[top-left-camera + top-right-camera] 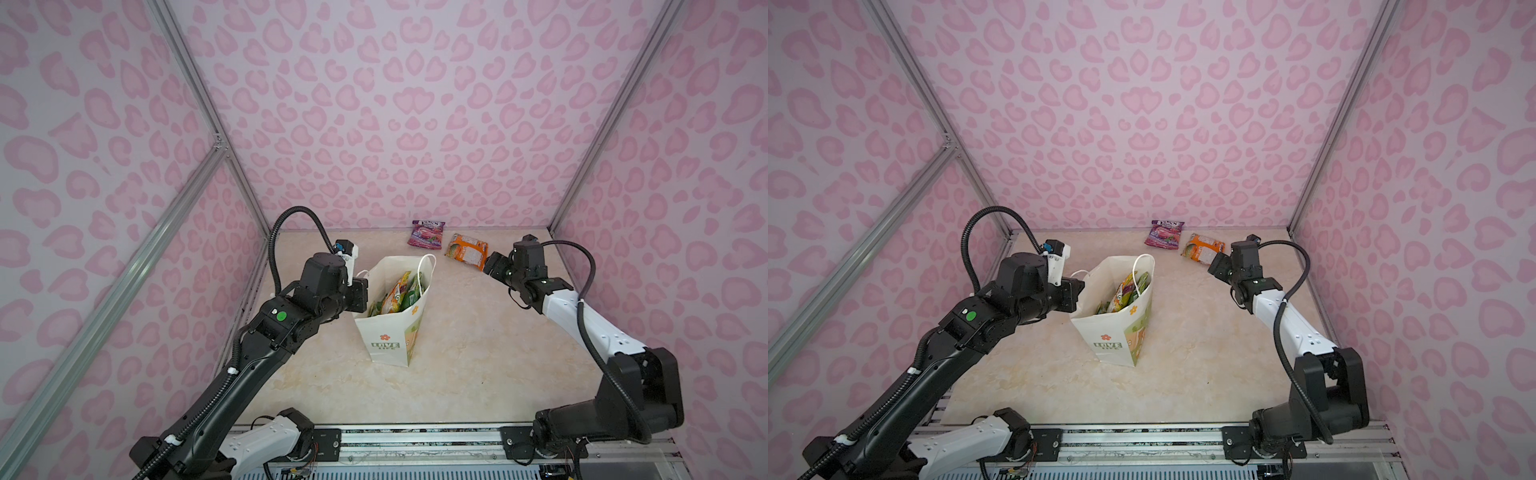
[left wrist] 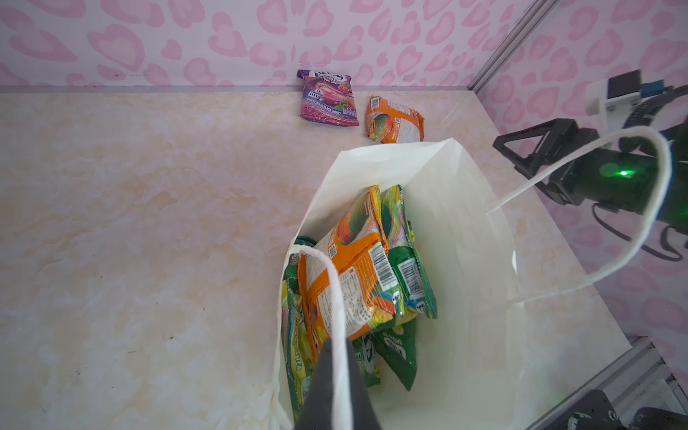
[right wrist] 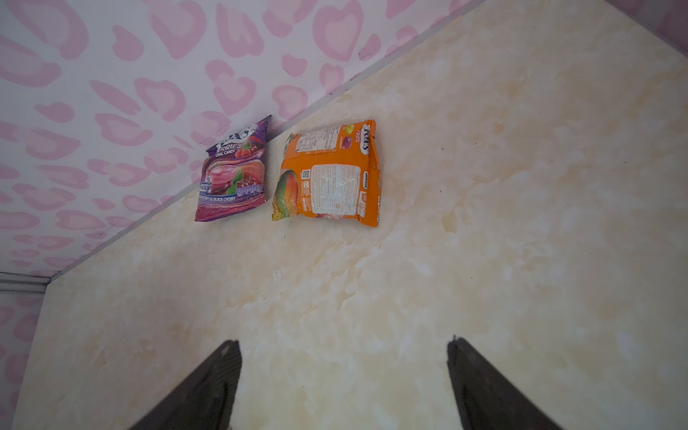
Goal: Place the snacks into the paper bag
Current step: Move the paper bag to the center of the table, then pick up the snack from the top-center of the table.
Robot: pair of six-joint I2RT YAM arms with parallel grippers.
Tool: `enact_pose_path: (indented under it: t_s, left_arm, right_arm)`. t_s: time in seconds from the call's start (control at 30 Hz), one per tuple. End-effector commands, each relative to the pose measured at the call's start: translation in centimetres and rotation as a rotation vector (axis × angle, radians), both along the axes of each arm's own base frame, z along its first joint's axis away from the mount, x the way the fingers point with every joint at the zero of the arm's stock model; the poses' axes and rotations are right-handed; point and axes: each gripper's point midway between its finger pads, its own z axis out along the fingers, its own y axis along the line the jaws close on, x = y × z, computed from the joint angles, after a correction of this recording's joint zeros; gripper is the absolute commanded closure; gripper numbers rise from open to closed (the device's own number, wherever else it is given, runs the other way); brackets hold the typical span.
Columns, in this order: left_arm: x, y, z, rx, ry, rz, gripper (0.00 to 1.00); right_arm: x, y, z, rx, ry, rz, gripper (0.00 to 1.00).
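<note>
On the counter (image 1: pixel 478 353), middle: bag (image 1: pixel 390 332), upright, mouth open. Contents: a heap of packets (image 2: pixel 353 275), orange, green and yellow-green; they overlap, so I cannot count them. At the far edge, by the wall (image 1: pixel 415 124): purple packet (image 1: pixel 427 234) and, just beside it, orange packet (image 1: pixel 466 250), both flat, both outside the bag. My left hand (image 2: pixel 327 350): clenched at the bag's left side, by the handle (image 2: pixel 337 298). My right hand (image 3: pixel 342 339): released, empty, near the orange packet, not touching. Judged: mostly packed; two to go

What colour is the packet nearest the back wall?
The packet is purple, clearest in the right wrist view.
</note>
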Motion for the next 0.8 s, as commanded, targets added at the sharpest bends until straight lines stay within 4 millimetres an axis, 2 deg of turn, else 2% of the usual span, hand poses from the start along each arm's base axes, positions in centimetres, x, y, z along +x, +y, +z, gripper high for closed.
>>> enact_pose_path:
  t_s: [0.0,0.13,0.33,0.37,0.47,0.53,0.6,0.63,0.77]
  left_arm:
    - [0.2,-0.3,0.4,-0.012,-0.022,-0.01,0.96]
    - [0.2,-0.5,0.3,-0.016,-0.016,-0.018,0.97]
    - [0.0,-0.2,0.7,-0.019,-0.036,-0.016,0.97]
    - [0.0,-0.2,0.8,-0.018,-0.038,-0.015,0.97]
    - [0.0,-0.1,0.8,-0.019,-0.041,-0.014,0.97]
    - [0.0,-0.2,0.8,-0.02,-0.039,-0.016,0.97]
    - [0.0,-0.2,0.8,-0.023,-0.04,-0.019,0.97]
    - [0.0,-0.2,0.8,-0.023,-0.038,-0.02,0.97]
    - [0.1,-0.1,0.8,-0.024,-0.039,-0.017,0.97]
  right_arm:
    - [4.0,-0.5,-0.9,0.07,-0.056,-0.01,0.12]
    - [8.1,-1.8,-4.9,0.103,0.003,-0.021,0.14]
    - [12.9,-3.0,-9.0,0.14,0.073,-0.022,0.19]
    - [13.9,-3.1,-9.1,0.152,0.074,-0.022,0.22]
    - [15.4,-3.4,-9.8,0.161,0.092,-0.024,0.27]
    - [16.1,-3.6,-10.3,0.161,0.107,-0.025,0.34]
    - [16.6,-3.7,-10.5,0.158,0.123,-0.027,0.36]
    - [16.7,-3.7,-11.7,0.161,0.146,-0.025,0.38]
    - [17.1,-3.6,-12.9,0.155,0.183,-0.016,0.44]
